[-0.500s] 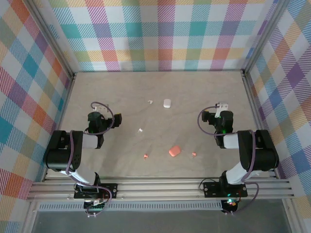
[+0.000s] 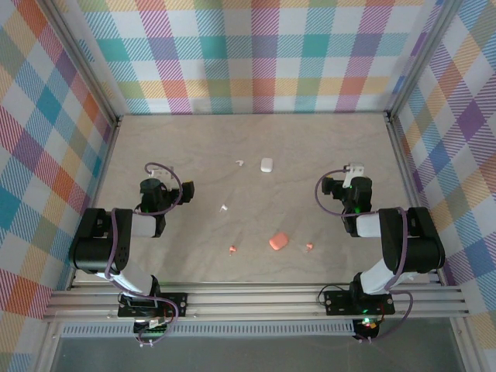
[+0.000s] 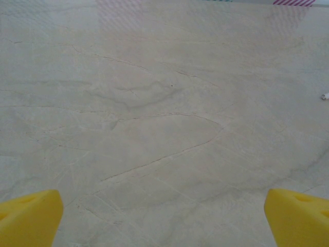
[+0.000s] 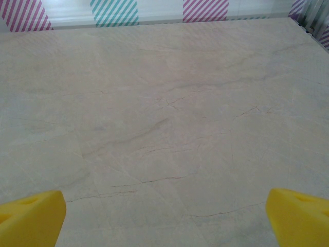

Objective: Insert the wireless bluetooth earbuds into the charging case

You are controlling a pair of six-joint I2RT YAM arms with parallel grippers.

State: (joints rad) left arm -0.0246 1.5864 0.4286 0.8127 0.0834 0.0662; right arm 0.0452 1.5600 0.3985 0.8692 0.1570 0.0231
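Four earbuds (image 2: pixel 224 208) loose, white case (image 2: pixel 266 164), coral case (image 2: pixel 278 242)

A white case (image 2: pixel 266 164) lies far of centre, 1 white earbud (image 2: pixel 240 163) left of it, a second white earbud (image 2: pixel 224 208) nearer. Near, a coral case (image 2: pixel 278 242) sits between a left coral earbud (image 2: pixel 232 249) and a right coral earbud (image 2: pixel 310 246).

Table (image 2: pixel 178 147): pale beige top, marbled with fine crack-like veins. From table centre:
- white case (image 2: pixel 266 164) at 12 to 1 o'clock, far white earbud (image 2: pixel 240 163) near it, at its 9 o'clock
- near white earbud (image 2: pixel 224 208) at 8 o'clock, alone
- pink case (image 2: pixel 278 242) at 5 o'clock
- left pink earbud (image 2: pixel 232 249) at case's 8 o'clock, right pink earbud (image 2: pixel 309 246) at its 4 o'clock, both apart from case
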